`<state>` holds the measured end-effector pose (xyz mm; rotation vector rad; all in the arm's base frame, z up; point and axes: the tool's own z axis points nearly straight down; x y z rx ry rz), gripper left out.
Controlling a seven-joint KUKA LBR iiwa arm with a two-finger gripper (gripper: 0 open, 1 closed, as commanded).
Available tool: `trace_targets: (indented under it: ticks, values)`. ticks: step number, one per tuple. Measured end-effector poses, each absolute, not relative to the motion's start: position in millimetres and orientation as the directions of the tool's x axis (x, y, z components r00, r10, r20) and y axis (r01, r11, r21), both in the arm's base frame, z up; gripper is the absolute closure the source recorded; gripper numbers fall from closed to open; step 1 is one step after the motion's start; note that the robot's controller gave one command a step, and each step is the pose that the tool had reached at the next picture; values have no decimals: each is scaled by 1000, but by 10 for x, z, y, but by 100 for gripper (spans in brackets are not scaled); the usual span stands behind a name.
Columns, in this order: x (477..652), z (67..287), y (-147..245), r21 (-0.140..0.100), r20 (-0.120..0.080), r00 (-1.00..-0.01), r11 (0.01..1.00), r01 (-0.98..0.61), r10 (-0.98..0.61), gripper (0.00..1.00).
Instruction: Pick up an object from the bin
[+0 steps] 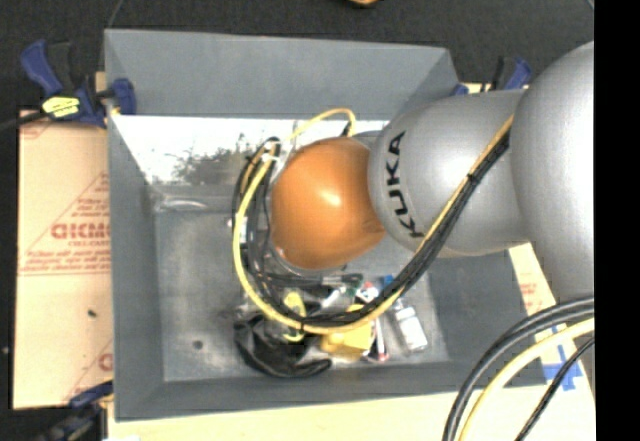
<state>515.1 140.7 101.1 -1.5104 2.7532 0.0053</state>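
The dark body of my gripper [262, 269] shows under the arm's orange cover, low over the front middle of the bin. Just in front of it, against the front wall, lies a black curved thing [272, 351]. Right of that is a small yellow piece [345, 342], partly under a yellow cable. Further right, a small white flat thing [408, 326] rests near the front right corner. What lies directly under the gripper is hidden.
The arm reaches in from the right, and its orange cover and looping yellow cables hide the bin's middle. Bare grey floor shows to the left of the gripper. The bin's sloped walls rise close behind and on the left.
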Motion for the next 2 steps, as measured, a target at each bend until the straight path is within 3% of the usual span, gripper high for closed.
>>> trace_targets:
  ticks: [2]
  values:
    - [5179, 1422, 1411, -5, -10, -538, 538, -843, -843, 100]
